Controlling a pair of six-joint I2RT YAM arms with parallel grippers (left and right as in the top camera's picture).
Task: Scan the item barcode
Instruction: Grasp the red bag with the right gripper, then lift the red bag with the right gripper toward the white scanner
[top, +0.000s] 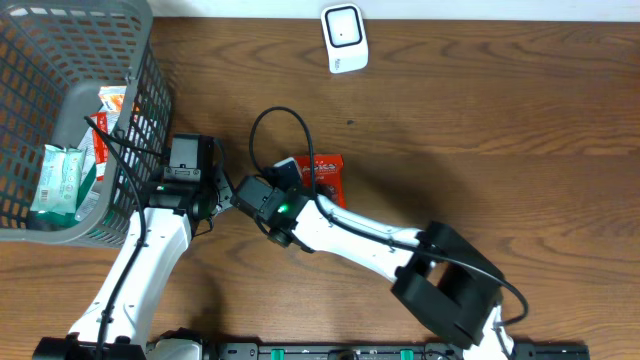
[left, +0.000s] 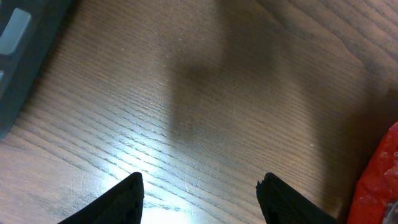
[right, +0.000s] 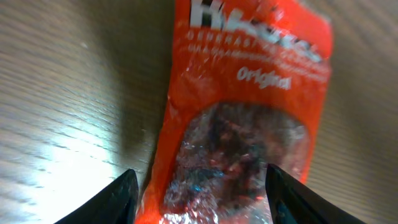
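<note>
**Packet lying under the right gripper, scan not yet made**

The basket (top: 150, 90) is sitting off the outer side of the left gripper (left: 199, 186), with a few pouches lying in it. The left gripper is hovering over bare table (left: 186, 93) with its fingers spread and nothing between them. A red edge of the packet is showing just past its right finger.

The right gripper (right: 199, 186) is hanging directly over the packet (right: 242, 106), fingers spread and straddling it, one along each long side. The packet is lying flat on the wood, printed face up, with "Original" reading clearly. No barcode is showing on this face. I am seeing no pinch, but the right finger is overlapping the packet's edge, so light contact there cannot be ruled out.

The scanner (top: 343, 38) is sitting well ahead of the right gripper at the table's far edge, apart from the packet.

Judging progress: early. The item is lying outside the basket and the gripper is lining up on it. Closing, lifting and carrying it to the scanner are all remaining. The barcode is probably sitting on the underside, so a turn looks needed.
</note>
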